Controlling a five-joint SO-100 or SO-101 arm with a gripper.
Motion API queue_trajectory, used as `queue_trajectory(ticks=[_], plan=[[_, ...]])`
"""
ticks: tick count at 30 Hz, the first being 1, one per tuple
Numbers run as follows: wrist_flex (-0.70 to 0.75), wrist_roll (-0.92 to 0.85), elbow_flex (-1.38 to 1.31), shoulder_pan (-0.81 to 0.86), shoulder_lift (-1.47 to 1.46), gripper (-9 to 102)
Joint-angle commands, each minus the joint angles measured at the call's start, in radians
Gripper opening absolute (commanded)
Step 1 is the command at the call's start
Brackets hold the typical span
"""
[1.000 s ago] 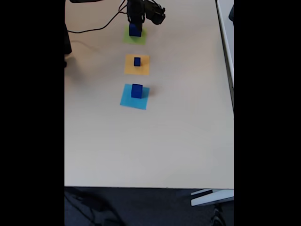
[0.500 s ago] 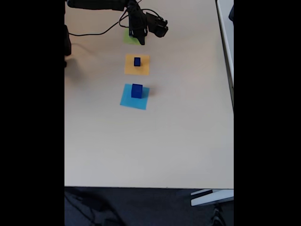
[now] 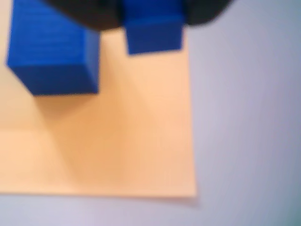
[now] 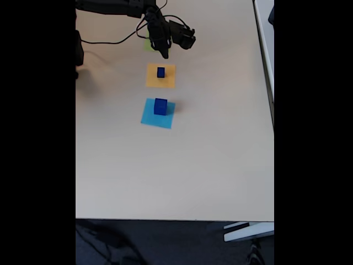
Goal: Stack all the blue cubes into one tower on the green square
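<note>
Above green square, claw hangs, gripping a blue cube; small blue cube on orange square.

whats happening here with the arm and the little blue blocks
A single robot arm's gripper hangs over the far end of the table, beside the green square, which it mostly hides. One small blue cube sits on the orange square, a larger blue cube on the light-blue square. Neither is stacked yet.

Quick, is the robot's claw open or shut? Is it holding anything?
Gripper: shut on a blue cube, holding it.
</note>
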Motion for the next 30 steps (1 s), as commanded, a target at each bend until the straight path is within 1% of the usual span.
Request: queue_trajectory(ticks=[1, 6, 30], plan=[[-0.021, -0.012, 0.003, 0.014, 0.083, 0], [-0.058, -0.035, 0.037, 0.035, 0.078, 0], [-0.064, -0.077, 0.091, 0.084, 0.075, 0]])
